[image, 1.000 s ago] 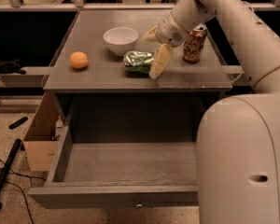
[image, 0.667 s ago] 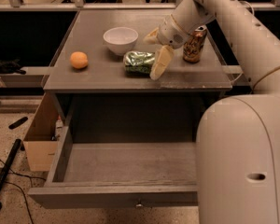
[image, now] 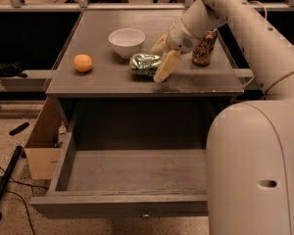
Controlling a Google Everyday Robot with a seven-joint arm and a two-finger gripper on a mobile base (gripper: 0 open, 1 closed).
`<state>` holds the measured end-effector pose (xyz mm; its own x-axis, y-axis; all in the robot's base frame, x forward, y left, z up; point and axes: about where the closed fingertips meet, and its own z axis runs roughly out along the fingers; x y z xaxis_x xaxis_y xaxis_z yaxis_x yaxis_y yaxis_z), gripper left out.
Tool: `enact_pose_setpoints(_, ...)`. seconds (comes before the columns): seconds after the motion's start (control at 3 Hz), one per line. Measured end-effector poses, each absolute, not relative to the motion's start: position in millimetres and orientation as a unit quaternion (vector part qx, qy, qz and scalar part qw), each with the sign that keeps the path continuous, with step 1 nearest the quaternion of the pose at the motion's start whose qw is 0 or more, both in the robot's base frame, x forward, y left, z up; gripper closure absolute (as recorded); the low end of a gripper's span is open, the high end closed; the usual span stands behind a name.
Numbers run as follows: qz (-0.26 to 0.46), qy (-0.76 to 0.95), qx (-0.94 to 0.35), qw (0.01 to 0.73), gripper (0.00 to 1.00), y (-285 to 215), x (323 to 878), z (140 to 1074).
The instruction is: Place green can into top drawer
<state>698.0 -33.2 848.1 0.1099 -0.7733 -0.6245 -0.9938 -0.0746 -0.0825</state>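
The green can (image: 143, 65) lies on its side on the grey cabinet top (image: 112, 80), just in front of the white bowl. My gripper (image: 156, 65) reaches down from the right and its two pale fingers (image: 167, 65) stand apart, one behind and one in front of the can's right end. The can rests on the surface. The top drawer (image: 132, 173) is pulled wide open below the cabinet top, with nothing in it, and its small knob (image: 146, 213) shows on the front panel.
A white bowl (image: 126, 41) stands behind the can. An orange (image: 83, 62) lies at the left. A gold-brown can (image: 204, 47) stands upright at the right, partly behind my arm. A cardboard box (image: 41, 146) sits on the floor to the left of the drawer.
My gripper has dropped slightly and begun to close at the green can's right end. The can and the drawer have not moved.
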Motion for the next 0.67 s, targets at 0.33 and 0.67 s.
enact_pose_setpoints(0.33, 0.217, 0.631, -0.7, 0.254, 0.57, -33.2, 698.0, 848.1)
enact_pose_setpoints(0.67, 0.217, 0.631, -0.7, 0.254, 0.8, -33.2, 698.0, 848.1)
